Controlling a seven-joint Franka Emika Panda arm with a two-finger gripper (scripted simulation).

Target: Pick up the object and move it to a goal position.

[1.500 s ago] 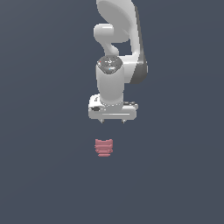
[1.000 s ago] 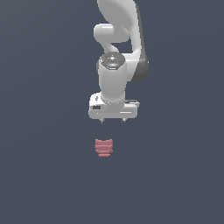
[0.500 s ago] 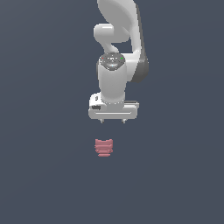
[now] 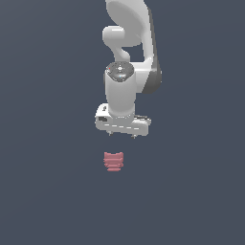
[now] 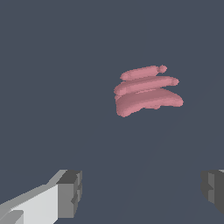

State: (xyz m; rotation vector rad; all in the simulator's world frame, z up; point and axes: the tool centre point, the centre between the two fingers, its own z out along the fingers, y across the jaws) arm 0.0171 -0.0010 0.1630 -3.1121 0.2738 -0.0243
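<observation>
Pink object (image 4: pixel 114 161) below spread gripper (image 4: pixel 122 135)

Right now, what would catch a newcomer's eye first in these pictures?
The pinkish-red ribbed piece stands out alone against the dark grey ground. Above it in the exterior view hangs the white arm, its gripper open and apart from the piece. The wrist view shows both fingertips spread wide, with nothing between them.

Pinkish-red ribbed piece, white arm
The ribbed piece (image 4: pixel 114 161) is pinkish-red with stacked ridges; the gripper (image 4: pixel 122 135) is white, its fingers (image 5: pixel 70 194) grey-tipped.
</observation>
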